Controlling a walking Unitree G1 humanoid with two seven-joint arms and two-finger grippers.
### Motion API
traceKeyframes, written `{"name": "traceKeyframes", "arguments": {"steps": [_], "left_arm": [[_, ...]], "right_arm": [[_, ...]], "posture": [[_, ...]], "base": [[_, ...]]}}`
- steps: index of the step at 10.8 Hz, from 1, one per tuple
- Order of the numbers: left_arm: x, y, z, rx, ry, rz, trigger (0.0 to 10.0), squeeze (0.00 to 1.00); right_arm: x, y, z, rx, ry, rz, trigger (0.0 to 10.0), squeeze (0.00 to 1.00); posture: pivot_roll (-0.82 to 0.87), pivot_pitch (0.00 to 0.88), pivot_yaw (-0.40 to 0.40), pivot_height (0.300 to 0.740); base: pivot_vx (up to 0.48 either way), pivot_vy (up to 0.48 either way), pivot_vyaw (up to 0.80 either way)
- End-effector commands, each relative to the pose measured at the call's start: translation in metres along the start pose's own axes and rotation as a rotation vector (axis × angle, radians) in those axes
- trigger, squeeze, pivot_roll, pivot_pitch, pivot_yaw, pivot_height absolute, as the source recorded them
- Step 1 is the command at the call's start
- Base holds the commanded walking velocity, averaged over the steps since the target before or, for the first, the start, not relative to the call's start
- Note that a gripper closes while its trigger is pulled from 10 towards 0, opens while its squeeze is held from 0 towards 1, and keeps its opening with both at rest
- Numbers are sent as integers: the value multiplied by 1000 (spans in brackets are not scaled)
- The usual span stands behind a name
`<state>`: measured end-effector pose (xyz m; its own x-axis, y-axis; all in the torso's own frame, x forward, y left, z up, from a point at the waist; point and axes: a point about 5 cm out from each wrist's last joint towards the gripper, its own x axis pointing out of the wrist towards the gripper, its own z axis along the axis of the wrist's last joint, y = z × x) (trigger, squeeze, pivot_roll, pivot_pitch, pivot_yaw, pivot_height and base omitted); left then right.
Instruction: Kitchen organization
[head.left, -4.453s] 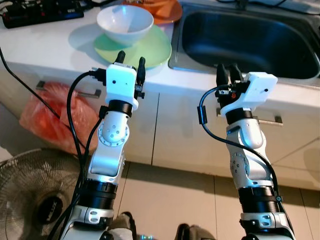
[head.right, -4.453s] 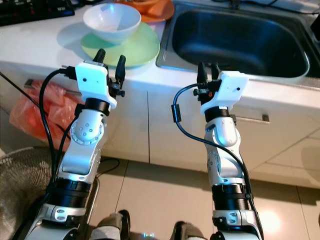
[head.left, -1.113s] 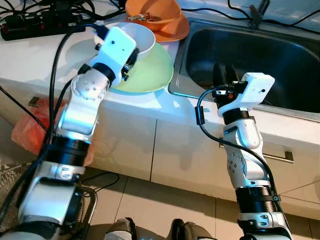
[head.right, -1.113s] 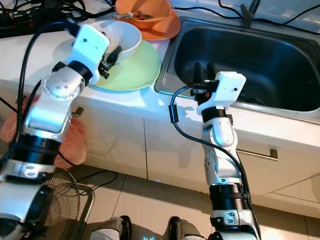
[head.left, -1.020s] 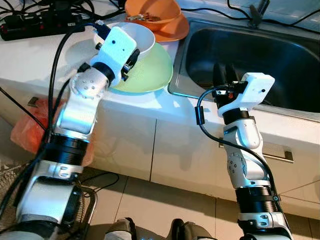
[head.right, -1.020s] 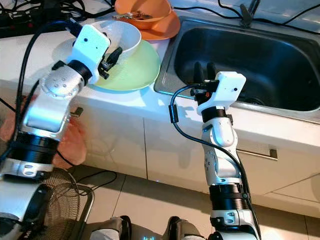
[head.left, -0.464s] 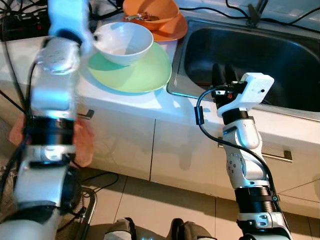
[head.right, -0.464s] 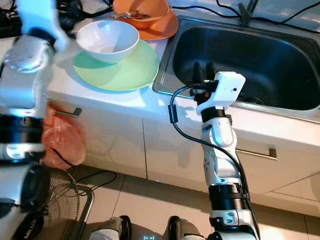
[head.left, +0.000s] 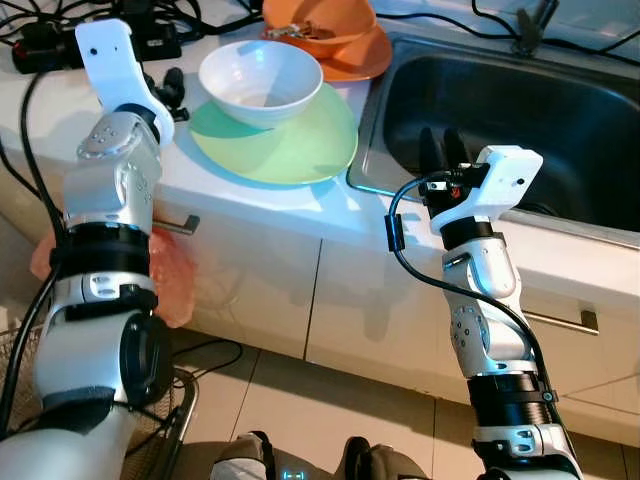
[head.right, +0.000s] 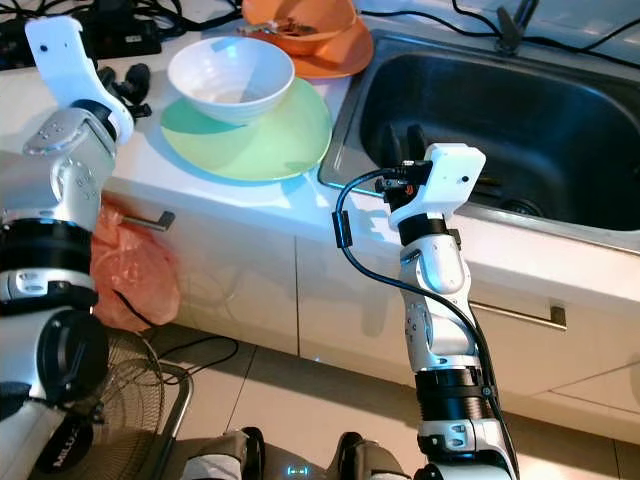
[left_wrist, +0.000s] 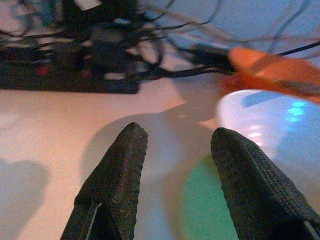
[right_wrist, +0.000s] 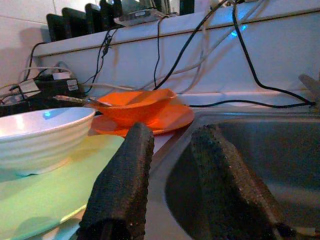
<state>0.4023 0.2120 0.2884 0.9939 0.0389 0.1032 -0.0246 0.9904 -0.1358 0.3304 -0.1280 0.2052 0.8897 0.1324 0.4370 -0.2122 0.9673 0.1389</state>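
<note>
Four dishes sit on the white counter (head.left: 230, 190), in two stacks. One white bowl (head.left: 260, 80) rests on one light green plate (head.left: 285, 145) near the counter's front edge. Behind them, one orange bowl (head.left: 318, 17) sits on one orange plate (head.left: 362, 57), just beside the sink's back corner; something thin, perhaps a utensil, lies across the orange bowl, though it is too small to name. The steel sink (head.left: 520, 110) lies to the right of the plates.

The left pincer (left_wrist: 175, 150) hovers over the counter left of the white bowl, its two black fingers (left_wrist: 117, 185) spread apart with nothing between them, pointed at the green plate's edge and the tangle of cables (left_wrist: 100, 45) beyond. The right pincer (right_wrist: 172, 145) is raised at the sink's front rim, its fingers also parted and holding nothing, aimed past the sink's near corner.

One orange plastic bag (head.right: 135, 265) hangs at the cabinet front below the counter, and one fan (head.right: 125, 415) stands on the floor.
</note>
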Motion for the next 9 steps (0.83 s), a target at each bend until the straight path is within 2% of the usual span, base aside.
{"name": "traceKeyframes", "arguments": {"steps": [1, 2, 3, 5, 8, 9], "left_arm": [[2, -6, 14, -6, -21, -50, 10000, 0], [2, -5, 23, 40, -43, -59, 10000, 1000], [3, -4, 24, 33, -43, -62, 10000, 1000], [7, 0, 14, 37, 25, -15, 10000, 1000], [13, -11, 17, 28, 28, -56, 10000, 1000], [14, -18, 21, 27, 19, -104, 10000, 592]], "right_arm": [[0, -1, -1, 5, 0, 2, 10000, 0], [-1, 0, -1, 6, 0, 2, 10000, 0], [-1, 1, -1, 9, 2, 5, 10000, 0], [-1, 3, -3, 13, 9, 13, 10000, 0], [0, 2, -3, 11, 9, 14, 10000, 0], [0, 2, -3, 11, 8, 14, 10000, 0]], "posture": [[107, 161, -28, 740], [112, 160, -25, 740], [117, 161, -25, 740], [115, 164, -27, 740], [117, 165, -26, 740], [116, 166, -25, 740]], "base": [[0, 0, 0], [0, 0, 0], [0, 0, 0], [0, 0, 0], [0, 0, 0], [0, 0, 0]]}}
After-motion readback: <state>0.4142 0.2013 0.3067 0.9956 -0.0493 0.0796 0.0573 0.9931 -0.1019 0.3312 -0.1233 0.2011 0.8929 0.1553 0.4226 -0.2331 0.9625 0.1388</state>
